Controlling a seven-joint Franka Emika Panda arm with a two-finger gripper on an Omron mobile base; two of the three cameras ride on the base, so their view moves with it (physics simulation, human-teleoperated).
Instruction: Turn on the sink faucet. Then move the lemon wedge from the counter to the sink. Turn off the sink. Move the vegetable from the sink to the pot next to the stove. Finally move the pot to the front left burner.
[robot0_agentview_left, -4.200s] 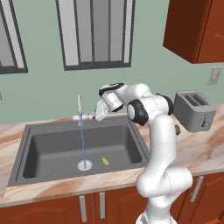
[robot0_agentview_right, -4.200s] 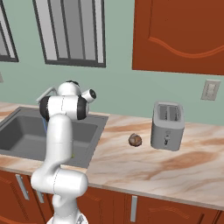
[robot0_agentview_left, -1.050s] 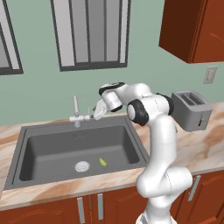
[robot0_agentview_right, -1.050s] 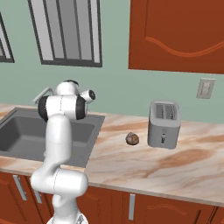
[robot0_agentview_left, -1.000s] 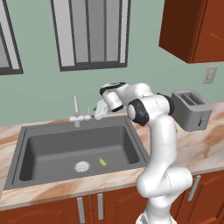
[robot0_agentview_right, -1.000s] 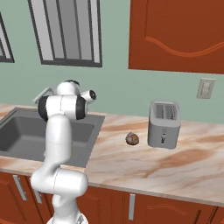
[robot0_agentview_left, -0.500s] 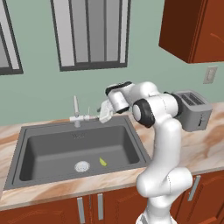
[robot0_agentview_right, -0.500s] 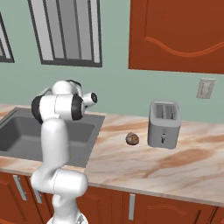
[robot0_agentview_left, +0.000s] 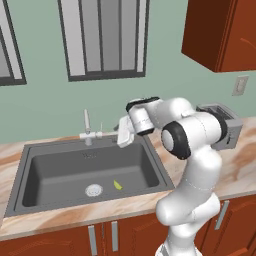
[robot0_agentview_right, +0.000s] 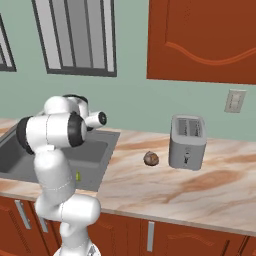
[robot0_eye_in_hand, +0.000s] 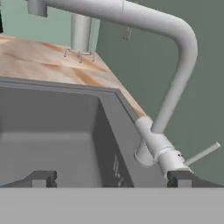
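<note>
One small yellow-green lemon wedge is seen on the floor of the dark grey rectangular sink, just beside the single round silver drain, its long axis running obliquely away from the drain. The slim silver-white sink faucet stands upright at the sink's rear rim, on the marbled beige-and-orange counter. The gripper is held near the sink's rear rim, close beside the faucet, its fingers spread and grasping nothing.
</note>
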